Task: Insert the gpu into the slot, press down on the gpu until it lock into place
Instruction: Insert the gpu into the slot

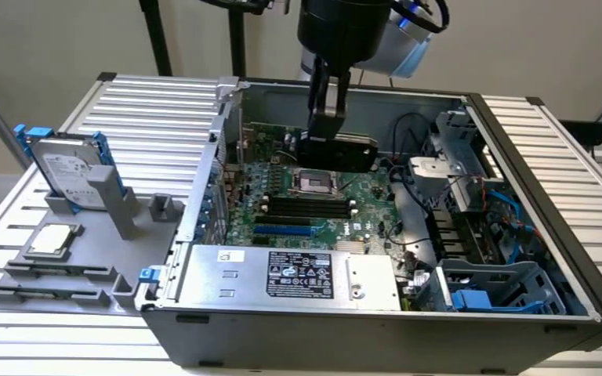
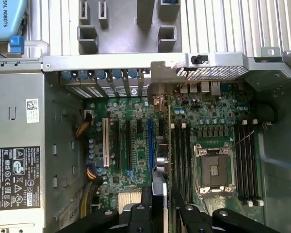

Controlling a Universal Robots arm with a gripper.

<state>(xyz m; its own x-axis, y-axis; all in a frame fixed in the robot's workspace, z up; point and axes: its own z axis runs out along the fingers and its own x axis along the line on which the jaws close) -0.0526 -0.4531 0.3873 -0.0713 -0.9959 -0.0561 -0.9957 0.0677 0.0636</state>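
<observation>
The gpu (image 1: 345,155) in the claw (image 1: 329,135) hangs clear above the board (image 1: 369,196). The slot (image 1: 280,230) lies open, power-supply box (image 1: 291,274) just beside it.

gpu (image 1: 338,153) shroud matt black plastic, slot (image 1: 283,232) glossy bright-blue plastic. Power-supply box (image 1: 217,276) bare grey sheet metal, black paper label (bit shiny tbh). Table (image 1: 144,102) ribbed metal, satin finish. Hard drive (image 1: 66,168) silvery metal, blue plastic rails. Motherboard (image 1: 359,200) green, lacquered look.

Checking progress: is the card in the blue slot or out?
Out: the gripper holds the card above the board; the blue slot is bare.
</observation>
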